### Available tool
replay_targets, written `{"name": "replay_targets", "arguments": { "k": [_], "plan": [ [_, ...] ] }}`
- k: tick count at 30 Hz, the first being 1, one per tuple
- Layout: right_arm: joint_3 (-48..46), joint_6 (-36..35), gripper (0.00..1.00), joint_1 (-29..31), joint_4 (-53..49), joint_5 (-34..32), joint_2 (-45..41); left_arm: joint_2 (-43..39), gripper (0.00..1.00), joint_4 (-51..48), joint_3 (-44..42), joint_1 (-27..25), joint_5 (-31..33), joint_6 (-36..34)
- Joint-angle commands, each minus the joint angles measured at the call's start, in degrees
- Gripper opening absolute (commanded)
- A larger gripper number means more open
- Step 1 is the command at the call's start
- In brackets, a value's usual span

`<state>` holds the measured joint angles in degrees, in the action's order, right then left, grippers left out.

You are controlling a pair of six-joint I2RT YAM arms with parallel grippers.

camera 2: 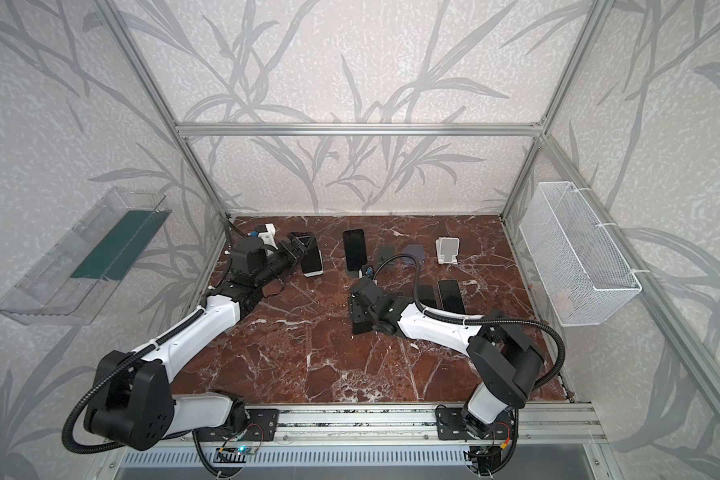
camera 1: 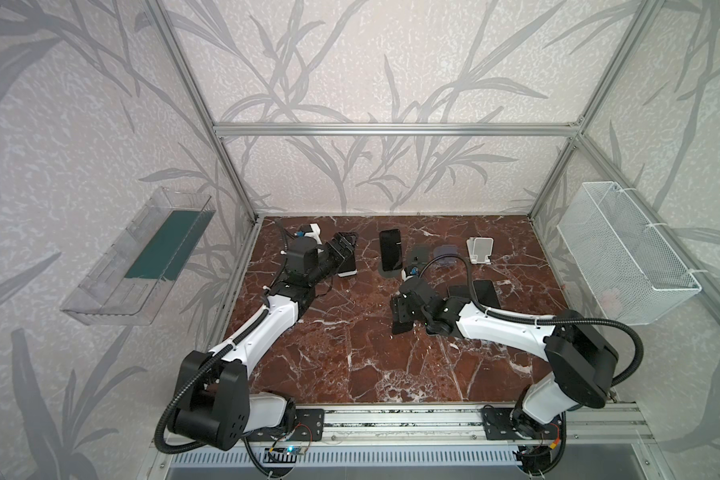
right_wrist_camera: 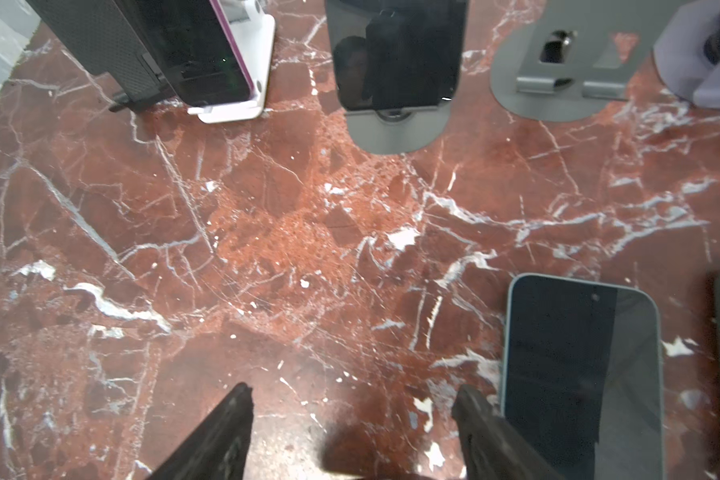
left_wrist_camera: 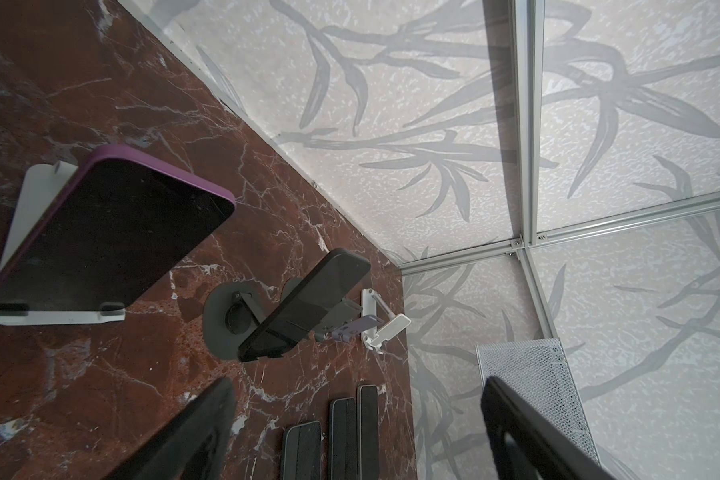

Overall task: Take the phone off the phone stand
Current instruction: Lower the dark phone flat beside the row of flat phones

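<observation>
A phone in a purple case (camera 1: 348,266) (left_wrist_camera: 113,232) leans on a white phone stand (left_wrist_camera: 55,318) at the back left of the marble table. My left gripper (camera 1: 344,246) (left_wrist_camera: 358,384) is open right beside the phone's upper part. The phone lies off to one side of its fingers (left_wrist_camera: 192,436), not between them. A black phone (camera 1: 390,249) (right_wrist_camera: 395,54) rests on a dark grey round stand (right_wrist_camera: 395,129) at the back centre. My right gripper (camera 1: 402,311) (right_wrist_camera: 352,392) holds a black phone low over bare marble.
Empty stands line the back: grey (camera 1: 418,253), lavender (camera 1: 445,253) and white (camera 1: 481,249). Loose phones (camera 1: 485,291) (right_wrist_camera: 582,374) lie flat near my right arm. A wire basket (camera 1: 624,253) hangs on the right wall and a clear bin (camera 1: 138,257) on the left.
</observation>
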<state>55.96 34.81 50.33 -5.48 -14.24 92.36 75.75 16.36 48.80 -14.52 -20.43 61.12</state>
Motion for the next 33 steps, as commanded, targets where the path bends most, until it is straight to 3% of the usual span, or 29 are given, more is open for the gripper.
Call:
{"name": "replay_targets", "arguments": {
  "k": [1,18,33],
  "plan": [
    [2.48,0.85,0.66,0.28,-1.34,0.37,-0.08,0.61,0.93,0.97,1.72,-0.16,-1.28,1.0],
    [4.05,1.35,0.66,0.46,-8.41,-0.98,2.07,1.46,0.92,1.35,2.15,-0.42,-3.04,2.77],
    [7.92,0.48,0.67,0.35,-7.67,-4.65,10.46,2.39,0.91,0.25,2.5,-0.68,-2.54,1.63]
  ]
}}
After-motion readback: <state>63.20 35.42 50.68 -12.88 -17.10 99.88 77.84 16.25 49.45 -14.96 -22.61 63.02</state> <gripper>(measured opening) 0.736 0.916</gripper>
